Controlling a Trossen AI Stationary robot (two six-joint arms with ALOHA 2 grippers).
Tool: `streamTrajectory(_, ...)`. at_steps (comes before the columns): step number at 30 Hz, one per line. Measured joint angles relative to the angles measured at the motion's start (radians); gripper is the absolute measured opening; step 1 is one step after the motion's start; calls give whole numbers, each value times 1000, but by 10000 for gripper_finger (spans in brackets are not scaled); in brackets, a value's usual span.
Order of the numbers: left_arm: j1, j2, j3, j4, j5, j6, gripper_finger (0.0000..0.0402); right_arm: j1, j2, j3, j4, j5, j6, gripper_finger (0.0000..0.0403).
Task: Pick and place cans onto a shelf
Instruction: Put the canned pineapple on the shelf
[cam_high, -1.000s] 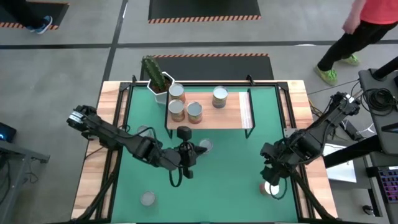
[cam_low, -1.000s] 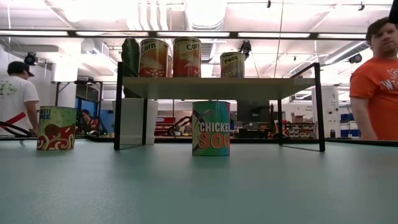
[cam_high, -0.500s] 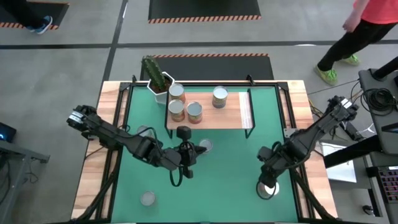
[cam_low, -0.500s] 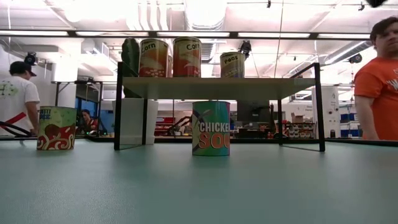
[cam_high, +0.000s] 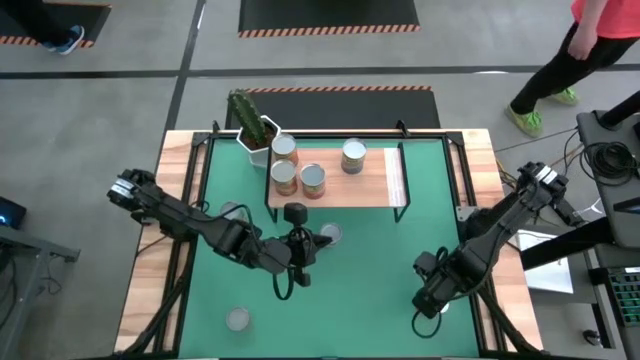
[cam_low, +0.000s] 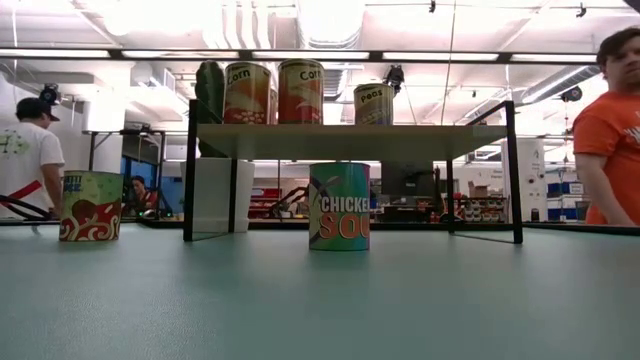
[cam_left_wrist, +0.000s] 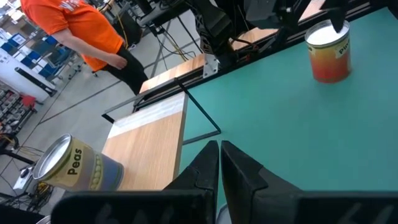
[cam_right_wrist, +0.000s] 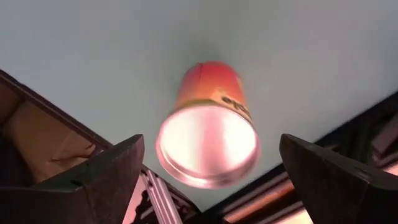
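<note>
Cans on my shelf (cam_high: 345, 185) number four; a fifth, the orange can (cam_right_wrist: 211, 124), stands near the mat's right edge. My right gripper (cam_right_wrist: 208, 171) hovers over it, fingers spread wide, seemingly not touching. My left gripper (cam_left_wrist: 219, 155) waits mid-table, pinched shut and empty.

Mat (cam_high: 370, 260) is green, table border (cam_high: 150, 260) light wood. Shelf (cam_high: 365, 185) has a light wood top with a pale striped end on a black frame. Shelf cans: two orange-red "Corn" (cam_low: 248, 93), one yellow-blue "Peas" (cam_left_wrist: 71, 167), one more behind. In front of the shelf, a "Chicken" soup can (cam_low: 339, 206) in teal, purple and orange. Green-and-red patterned can (cam_low: 91, 206) off to the side. Orange-red can (cam_right_wrist: 211, 127) with a silvery top. Green cactus (cam_high: 246, 115) in a white pot. Both arms are dark. Person (cam_low: 610, 130) wears an orange shirt.
</note>
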Motion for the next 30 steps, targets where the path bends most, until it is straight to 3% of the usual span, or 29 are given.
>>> streamTrajectory(30,0,0,0,-39,0,-4,0,23,79,-57,51,-10,38,364)
